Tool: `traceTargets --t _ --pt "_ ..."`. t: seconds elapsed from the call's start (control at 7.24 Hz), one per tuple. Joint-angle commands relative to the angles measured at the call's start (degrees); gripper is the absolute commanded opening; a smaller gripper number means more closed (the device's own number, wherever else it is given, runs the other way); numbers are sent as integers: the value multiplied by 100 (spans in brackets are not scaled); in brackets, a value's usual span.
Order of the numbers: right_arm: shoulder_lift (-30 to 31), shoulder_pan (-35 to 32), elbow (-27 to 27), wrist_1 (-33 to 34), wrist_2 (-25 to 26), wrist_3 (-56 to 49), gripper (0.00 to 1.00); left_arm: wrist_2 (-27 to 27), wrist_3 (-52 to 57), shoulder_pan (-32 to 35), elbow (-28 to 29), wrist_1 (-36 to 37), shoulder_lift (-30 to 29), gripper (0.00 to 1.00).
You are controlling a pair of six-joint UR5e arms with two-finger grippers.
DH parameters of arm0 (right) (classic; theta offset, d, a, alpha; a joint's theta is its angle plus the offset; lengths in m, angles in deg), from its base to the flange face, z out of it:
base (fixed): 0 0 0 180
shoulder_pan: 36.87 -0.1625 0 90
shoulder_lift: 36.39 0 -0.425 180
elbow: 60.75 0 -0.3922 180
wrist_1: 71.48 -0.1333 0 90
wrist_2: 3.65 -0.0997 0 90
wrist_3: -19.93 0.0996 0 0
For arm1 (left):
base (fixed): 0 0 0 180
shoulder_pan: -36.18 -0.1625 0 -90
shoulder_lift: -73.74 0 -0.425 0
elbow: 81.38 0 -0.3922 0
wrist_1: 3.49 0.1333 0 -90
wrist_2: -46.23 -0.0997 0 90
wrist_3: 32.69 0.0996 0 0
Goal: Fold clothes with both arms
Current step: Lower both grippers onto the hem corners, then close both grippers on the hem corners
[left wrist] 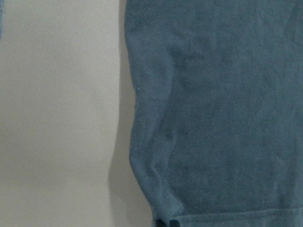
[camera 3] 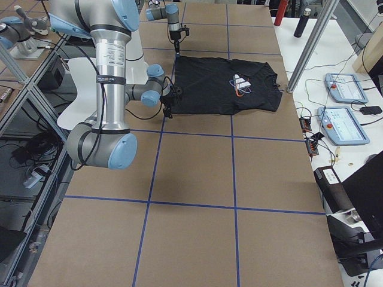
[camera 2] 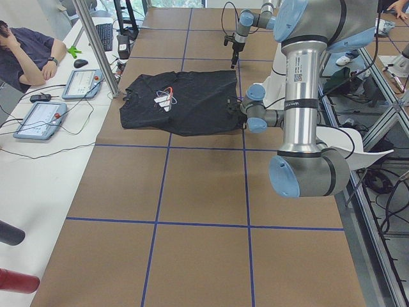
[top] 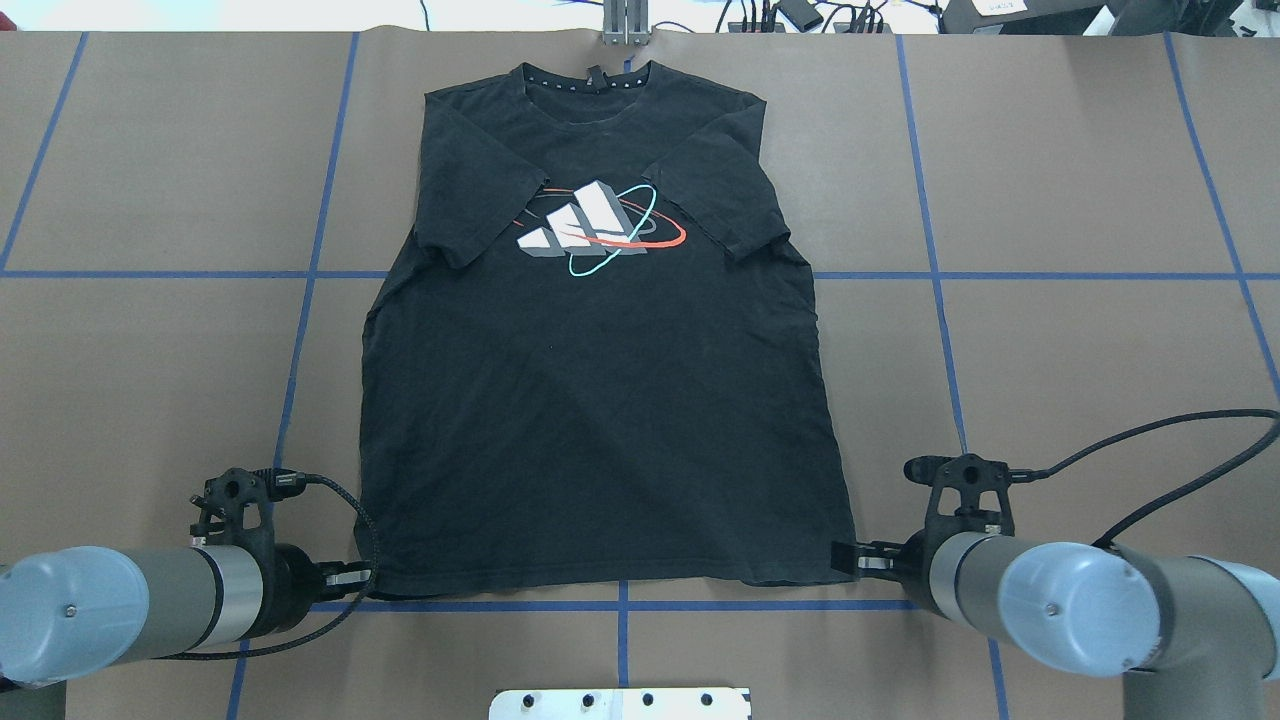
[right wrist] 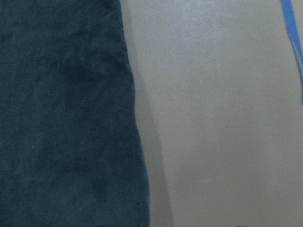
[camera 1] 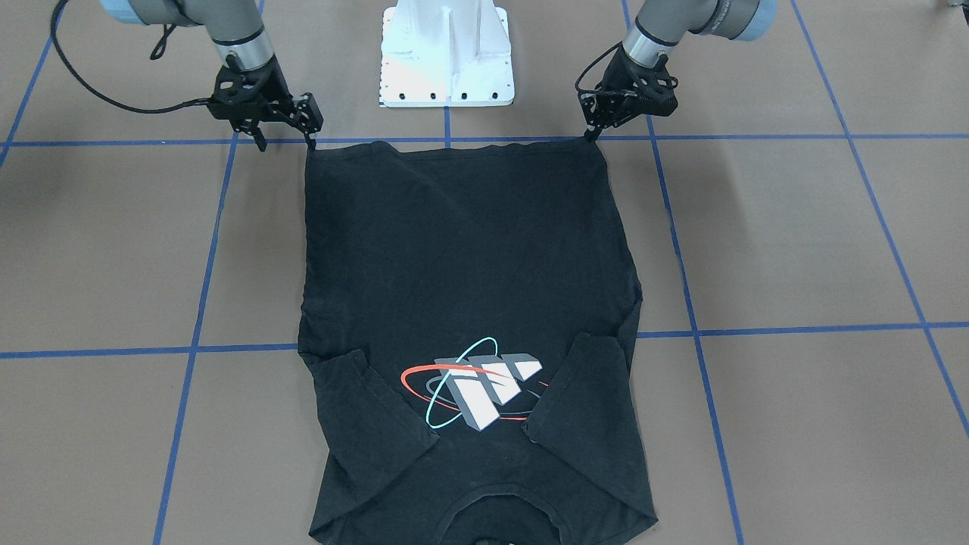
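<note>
Front camera: the black T-shirt (camera 1: 462,250) lies flat on the brown table (camera 1: 795,227), hem at the grippers and collar at the far end from them. The left gripper (camera 1: 591,136) has its fingers pinched together right on one hem corner. The right gripper (camera 1: 285,142) is spread wide, with one fingertip touching the other corner and the other finger out over bare table. The hem runs pretty straight from tool to tool, just beside a blue tape line (camera 1: 151,141). The white pedestal (camera 1: 447,53) sits behind and between the two wrists, apart from the hem. Both sleeves (camera 1: 367,412) are folded in over the chest either side of the print (camera 1: 477,390), well away from the tools.

Overhead: the shirt fills the space ahead of and between the grippers, and there's plain table outboard of each one.

Left side cam: the near left arm (camera 2: 300,115) bends down to the close corner and the far right arm (camera 2: 245,20) is at the other. A person (camera 2: 29,48) sits at a side desk past the collar end, well apart from both tools.

Right side cam: loads of bare table on the near side of the right gripper.

Left wrist cam: the shirt's side edge runs away from the tool, with cloth on the right, table on the left and the hem strip at the bottom.

Right wrist cam: cloth on the left, table on the right, blue tape in the top corner. No fingers show.
</note>
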Motion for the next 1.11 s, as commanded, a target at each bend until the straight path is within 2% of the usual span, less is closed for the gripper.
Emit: traceTargets --t 0.0,0.14,0.41,0.83,0.97 --pt "-190 195 -201 120 168 3 80 -4 -1 0 -29 3 3 0" --pt "-190 204 -202 129 168 -5 72 -4 -1 0 -29 3 3 0" --pt "-208 221 -184 129 98 -14 47 -4 -1 0 -38 3 3 0" --pt "-199 222 -149 129 81 -23 27 -4 -1 0 -47 12 3 0" --pt "-199 222 -149 129 80 -23 26 -4 -1 0 -47 12 3 0"
